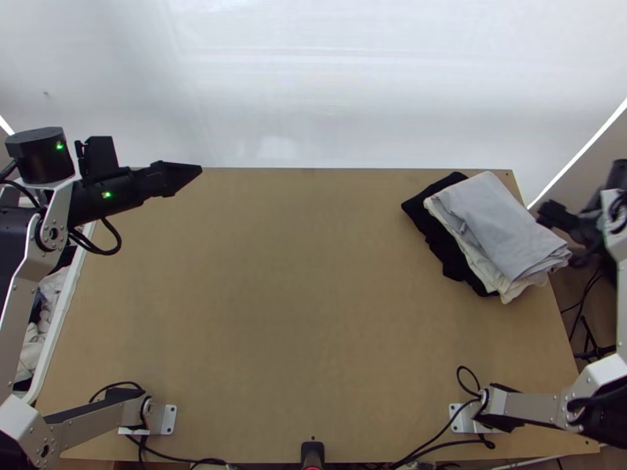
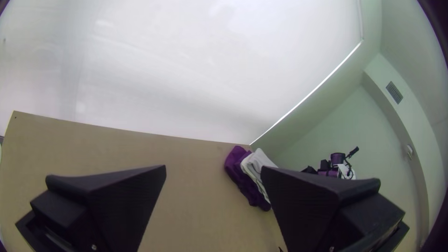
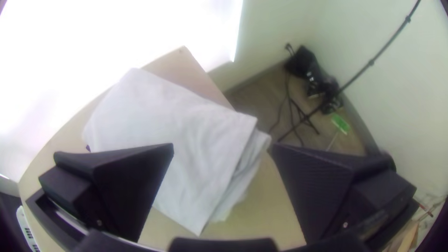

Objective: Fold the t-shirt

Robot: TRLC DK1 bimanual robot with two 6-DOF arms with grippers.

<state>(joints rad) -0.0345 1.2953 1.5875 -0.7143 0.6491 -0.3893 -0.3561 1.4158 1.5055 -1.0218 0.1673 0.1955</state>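
Note:
In the top view, folded garments lie stacked at the table's far right corner: a light grey cloth (image 1: pixel 490 219) on top, white cloth (image 1: pixel 513 291) under it, black cloth (image 1: pixel 439 235) beneath. My left gripper (image 1: pixel 201 168) is over the far left of the table, away from the stack. My right gripper (image 1: pixel 541 211) is beside the stack's right side. The left wrist view shows my left gripper (image 2: pixel 212 170) open with nothing between its fingers, the stack (image 2: pixel 254 163) farther off. In the right wrist view my right gripper (image 3: pixel 223 147) stands open above the grey cloth (image 3: pixel 186 126).
The bare wooden table (image 1: pixel 298 313) spreads across the middle. At the left edge a white-rimmed bin (image 1: pixel 56 329) holds crumpled cloths. Cables (image 1: pixel 439 431) run along the near edge. A stand (image 3: pixel 303 119) is on the floor past the right side.

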